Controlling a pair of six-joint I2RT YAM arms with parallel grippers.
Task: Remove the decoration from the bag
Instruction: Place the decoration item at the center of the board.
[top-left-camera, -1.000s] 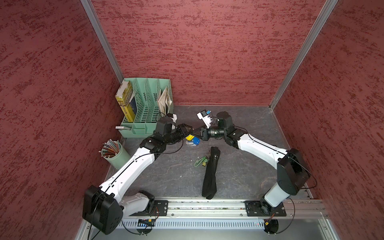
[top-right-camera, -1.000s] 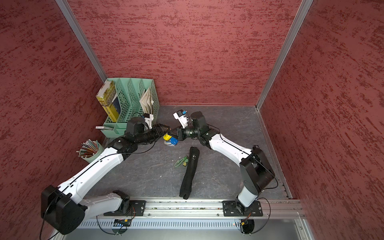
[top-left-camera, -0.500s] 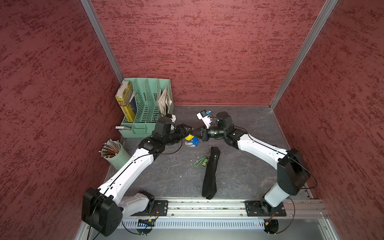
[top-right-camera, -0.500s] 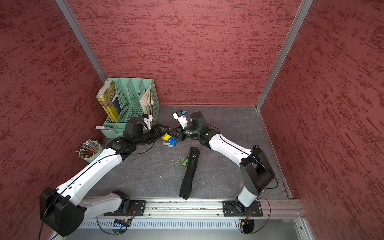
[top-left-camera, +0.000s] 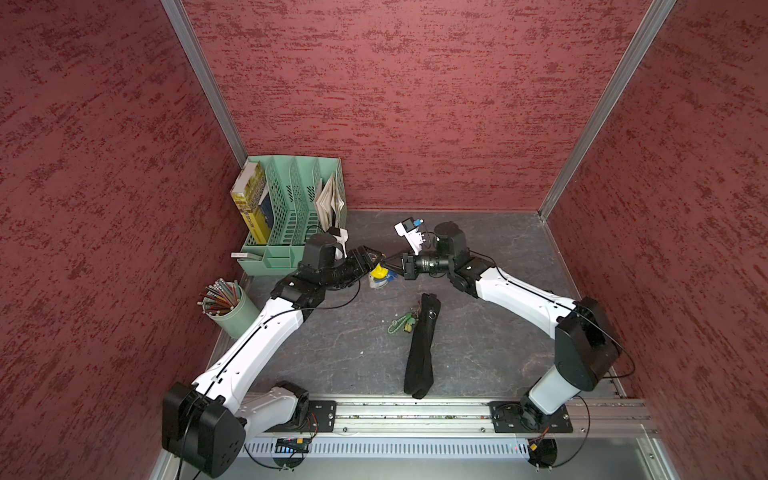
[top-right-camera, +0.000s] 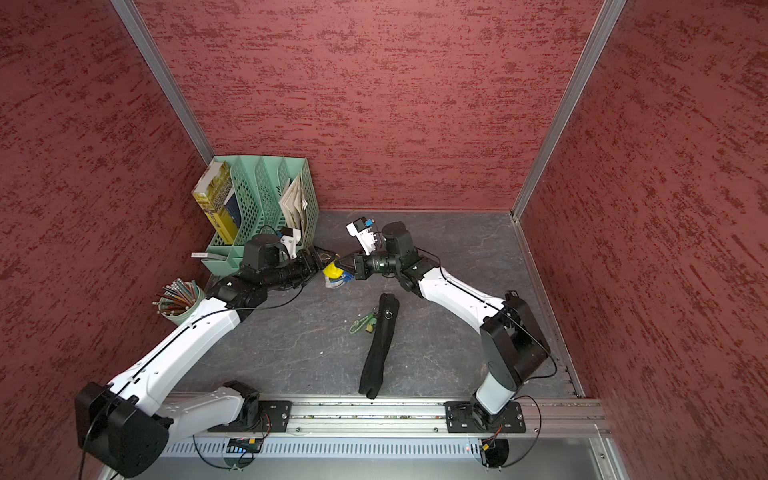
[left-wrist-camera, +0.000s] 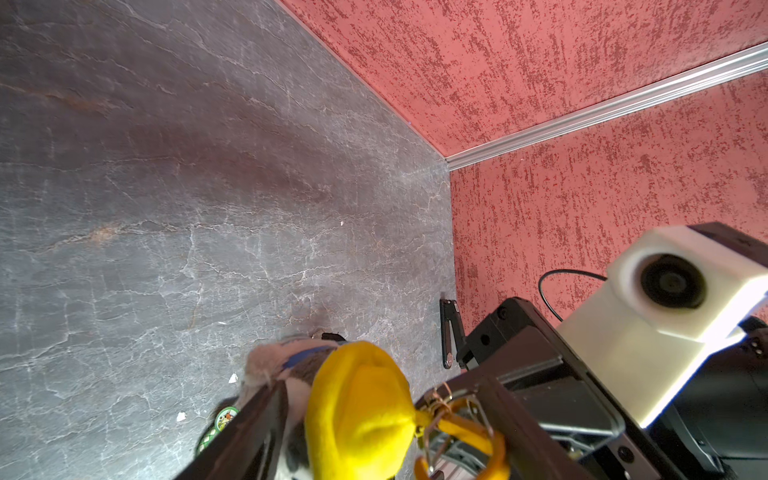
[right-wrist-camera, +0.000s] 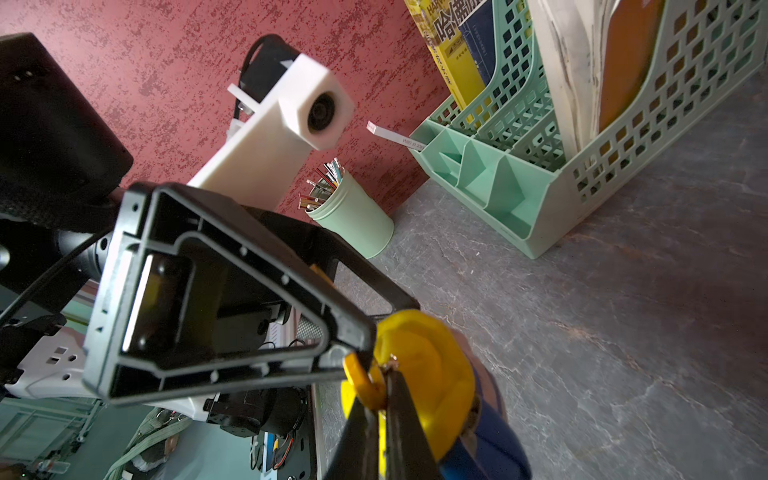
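Note:
The bag (top-left-camera: 420, 345) (top-right-camera: 379, 345) lies flat on the dark table as a long black shape, away from both grippers. The decoration (top-left-camera: 379, 275) (top-right-camera: 333, 274), a plush figure with a yellow hat and blue body, hangs above the table behind it. My right gripper (top-left-camera: 385, 262) (right-wrist-camera: 384, 370) is shut on the decoration's (right-wrist-camera: 424, 365) orange-yellow loop. My left gripper (top-left-camera: 373, 259) (left-wrist-camera: 380, 380) faces it, open, its fingers standing wide on either side of the decoration (left-wrist-camera: 357, 415). A metal clasp (left-wrist-camera: 436, 401) sits by one left finger.
A small green charm (top-left-camera: 401, 325) lies against the bag's far end. A mint file organizer (top-left-camera: 291, 216) with books stands in the back left corner, and a mint cup of pencils (top-left-camera: 226, 303) stands by the left wall. Red walls close in three sides.
The left gripper's jaws have spread wider around the decoration. The right gripper has kept its hold on the loop, and both arms have hardly moved.

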